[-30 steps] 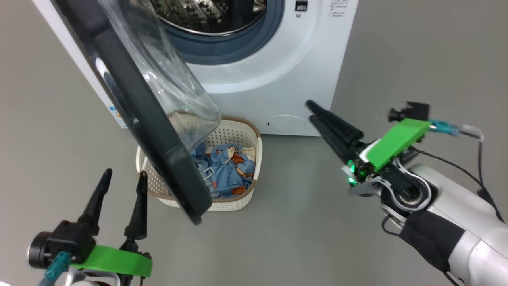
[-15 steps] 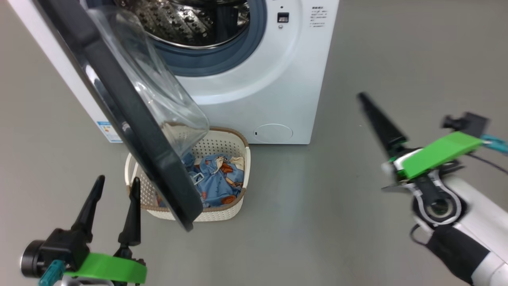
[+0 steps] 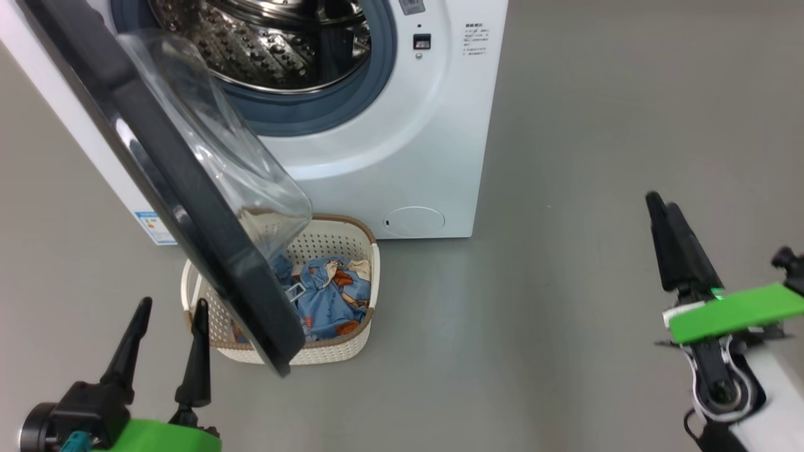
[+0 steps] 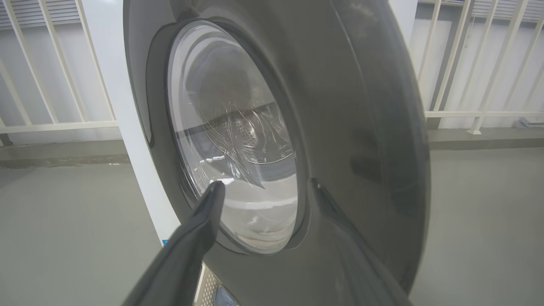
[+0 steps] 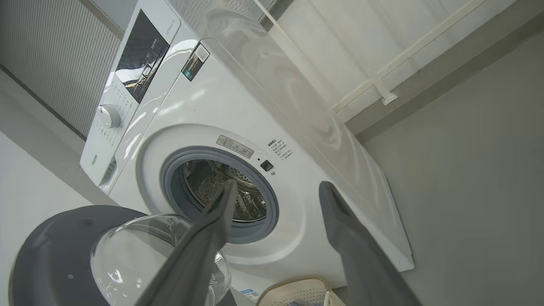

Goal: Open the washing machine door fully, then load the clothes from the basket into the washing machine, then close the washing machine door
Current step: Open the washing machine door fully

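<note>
Left gripper [image 3: 172,304] was seen spread open and empty, low beside the outer face of the washing machine door [image 3: 207,238]; right gripper [image 3: 662,202] was likewise parted, holding nothing, well apart over the floor [image 3: 565,282]. Door was found swung partway out from the washing machine [image 3: 389,163], its free edge hanging over the left part of the basket [image 3: 326,355]. Door was judged stiff, fairly heavy and glossy, so slip was expected on the flat face. A push or hook at the black rim near the free edge was advised, away from the glass bowl [image 3: 251,182]. The clothes [image 3: 330,295] were seen bunched in the basket, on the floor just before the machine. They were judged light, limp and prone to trailing, best pinched at a raised fold on top. Basket was judged light and likely to slide if snagged.
</note>
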